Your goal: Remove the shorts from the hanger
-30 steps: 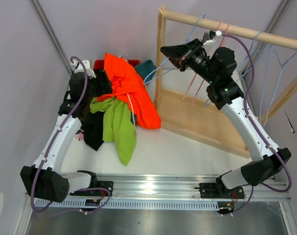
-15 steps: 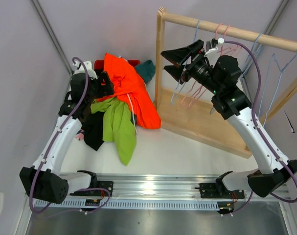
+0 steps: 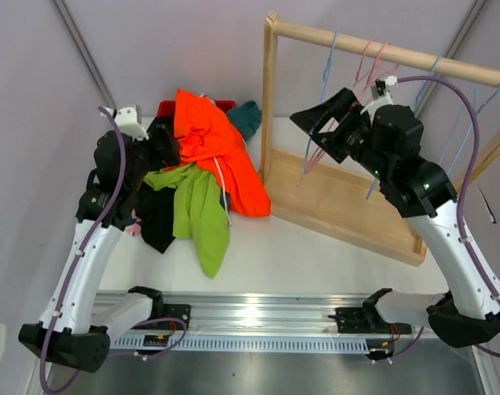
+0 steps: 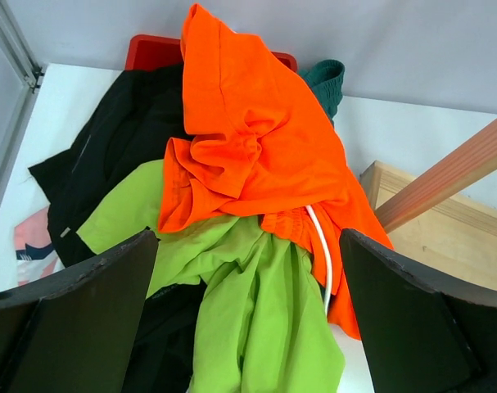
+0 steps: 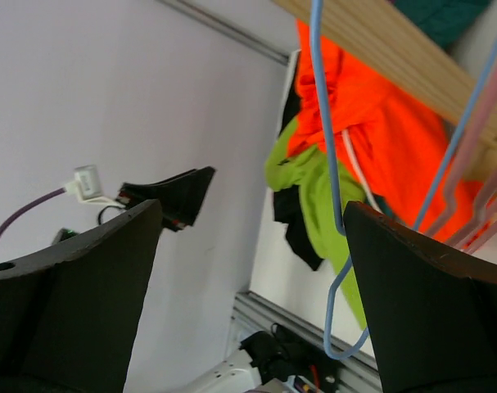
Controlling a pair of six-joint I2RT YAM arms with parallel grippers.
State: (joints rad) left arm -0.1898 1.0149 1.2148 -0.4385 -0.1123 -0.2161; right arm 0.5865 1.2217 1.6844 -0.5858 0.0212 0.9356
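Plainly, the shorts all lie heaped on the counter (image 3: 315, 251). The lime green shorts (image 3: 202, 216) are nearest. The black shorts (image 3: 155, 216) lie to their left, with a pink patterned pair (image 4: 31, 246) peeping out beneath. The orange shorts (image 3: 212, 144) drape over the top, and the dark teal shorts (image 3: 248, 117) sit farthest back beside a red bin (image 4: 150, 53). All look limp, light and apt to bunch. A waistband or thick fold should give the surest hold, though the orange pair's white drawstring could snag. The left hand (image 3: 169, 146) hangs raised at the heap's left side, fingers spread wide, gripping nothing. Farther off, the right hand (image 3: 309, 133) tilts up beside a bare blue wire hanger (image 5: 327, 115) under the wooden rack (image 3: 357, 43), likewise spread and empty.
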